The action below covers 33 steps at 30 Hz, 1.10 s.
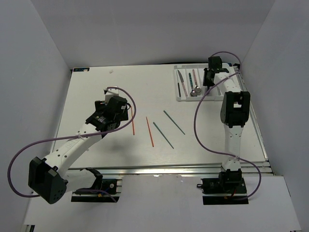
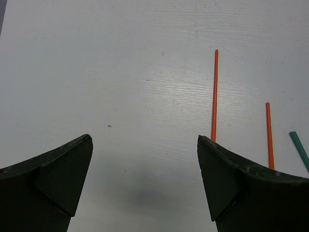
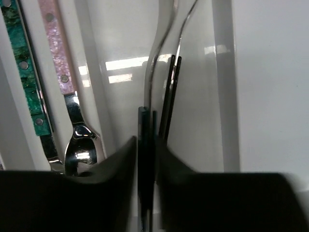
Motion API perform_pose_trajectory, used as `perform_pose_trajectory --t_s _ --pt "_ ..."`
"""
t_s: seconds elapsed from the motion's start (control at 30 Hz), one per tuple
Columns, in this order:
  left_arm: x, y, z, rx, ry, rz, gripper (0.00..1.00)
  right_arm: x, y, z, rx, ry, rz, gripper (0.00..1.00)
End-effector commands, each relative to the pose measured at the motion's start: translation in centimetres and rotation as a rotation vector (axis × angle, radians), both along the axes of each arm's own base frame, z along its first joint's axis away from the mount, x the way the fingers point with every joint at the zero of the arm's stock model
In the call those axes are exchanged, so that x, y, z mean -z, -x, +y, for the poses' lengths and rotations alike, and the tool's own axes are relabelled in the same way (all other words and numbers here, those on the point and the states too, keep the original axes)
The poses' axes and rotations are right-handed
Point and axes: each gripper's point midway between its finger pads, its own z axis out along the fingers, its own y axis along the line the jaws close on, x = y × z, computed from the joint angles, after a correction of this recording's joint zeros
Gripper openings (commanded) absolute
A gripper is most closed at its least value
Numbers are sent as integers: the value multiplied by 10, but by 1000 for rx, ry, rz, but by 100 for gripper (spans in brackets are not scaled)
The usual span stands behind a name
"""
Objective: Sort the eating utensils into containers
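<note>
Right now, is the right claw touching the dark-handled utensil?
Touching. The right wrist view shows the right claw opening around the dark-handled utensil, fingers on both sides.

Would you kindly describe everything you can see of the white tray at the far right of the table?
The white tray is a flat, glossy, plastic-looking rectangle, split by raised ridges into long parallel compartments. It lies flat near the far right corner of the table. Its left compartments hold a knife, a teal-handled piece and a pink-handled piece. The right gripper is at its right side, opening around a slim dark piece.
</note>
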Motion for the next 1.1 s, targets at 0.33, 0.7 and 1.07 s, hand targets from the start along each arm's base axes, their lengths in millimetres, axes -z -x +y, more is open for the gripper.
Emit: perform_pose_trajectory --t_s 0.33,0.7,1.07 --pt "-18 7 16 -42 -38 -51 98 -127 18 23 -45 -93 -207 83" --pt "-19 26 48 -175 -64 -107 98 -56 192 185 -464 -108 -11 77" --pt "-6 23 34 -102 -55 -50 98 6 216 212 -572 -28 154 54"
